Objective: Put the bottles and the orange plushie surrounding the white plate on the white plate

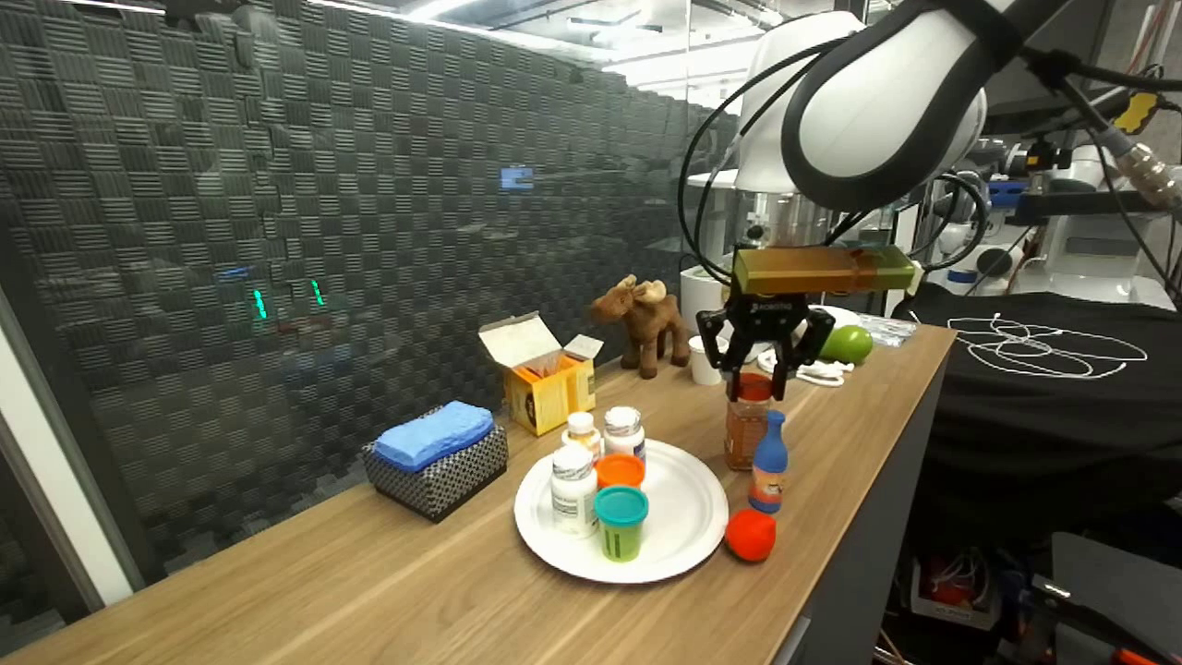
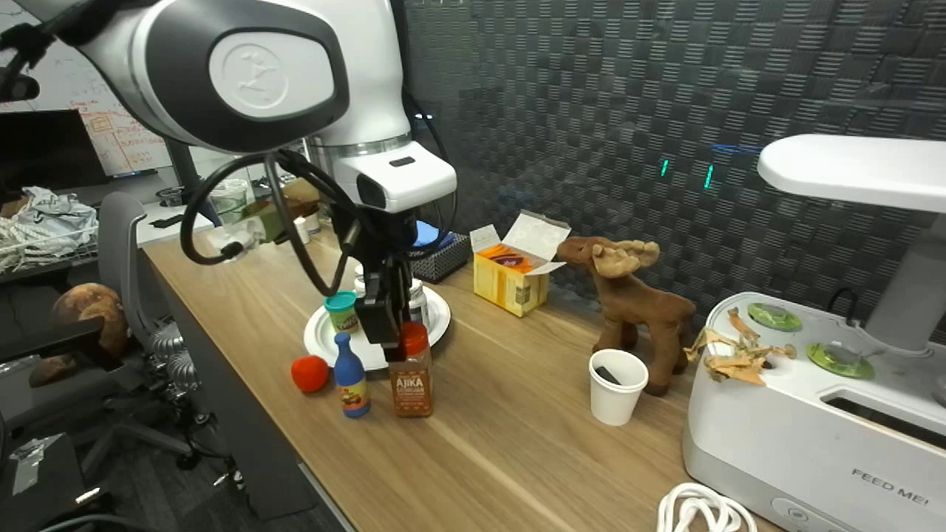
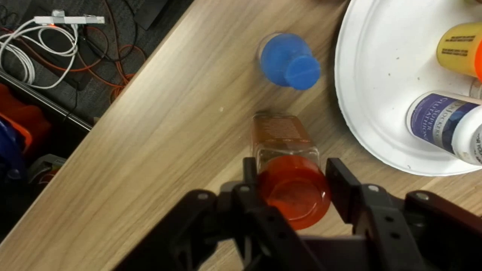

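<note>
Beside the plate (image 1: 679, 508), find the end effector (image 1: 756, 392) astride the red-lidded jar (image 2: 412, 380); it is gripping. Could topple the blue bottle (image 2: 351, 378), also near the plate, by swinging low, or drop the red-lidded jar by pinching only the lid (image 3: 295, 192).

Wooden counter (image 1: 388, 591), on it plate (image 1: 688, 499), bottle (image 1: 768, 478), jar (image 2: 411, 390)

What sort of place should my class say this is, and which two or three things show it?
Most likely a robotics lab, perhaps within an office: a large robot arm appears in both exterior views, and a whiteboard with handwriting and a dark monitor show in the background.
</note>
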Controlling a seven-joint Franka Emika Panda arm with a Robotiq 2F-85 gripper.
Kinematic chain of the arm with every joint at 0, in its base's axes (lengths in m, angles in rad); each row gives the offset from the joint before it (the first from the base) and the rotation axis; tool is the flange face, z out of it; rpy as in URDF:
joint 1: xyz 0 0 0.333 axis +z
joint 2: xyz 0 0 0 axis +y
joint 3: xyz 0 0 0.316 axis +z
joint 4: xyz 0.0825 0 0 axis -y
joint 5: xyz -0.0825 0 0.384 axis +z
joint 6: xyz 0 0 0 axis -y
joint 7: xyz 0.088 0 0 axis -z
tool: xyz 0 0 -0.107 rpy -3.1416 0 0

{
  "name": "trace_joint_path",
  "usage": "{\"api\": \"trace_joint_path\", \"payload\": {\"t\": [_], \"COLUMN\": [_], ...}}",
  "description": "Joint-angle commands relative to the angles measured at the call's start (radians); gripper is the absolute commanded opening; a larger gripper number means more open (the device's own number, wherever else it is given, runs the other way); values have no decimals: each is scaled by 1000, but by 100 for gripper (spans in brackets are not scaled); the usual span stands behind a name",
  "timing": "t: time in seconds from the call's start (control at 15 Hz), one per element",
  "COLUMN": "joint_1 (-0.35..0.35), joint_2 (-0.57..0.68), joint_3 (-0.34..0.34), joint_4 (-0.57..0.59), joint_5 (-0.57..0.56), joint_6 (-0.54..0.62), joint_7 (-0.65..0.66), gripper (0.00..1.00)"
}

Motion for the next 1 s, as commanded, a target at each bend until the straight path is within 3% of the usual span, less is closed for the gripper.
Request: {"api": "trace_joint_path", "payload": {"t": [0.0, 0.47, 0.93], "joint_1": [14, 55, 90], "joint_2": [-53, -91, -23], "joint_3": [-3, 67, 98], "joint_4": [-2, 49, 74], "joint_5": [-44, -183, -125], "joint_6": [-1, -18, -10], "joint_7": [33, 41, -8], "gripper": [24, 24, 24]}}
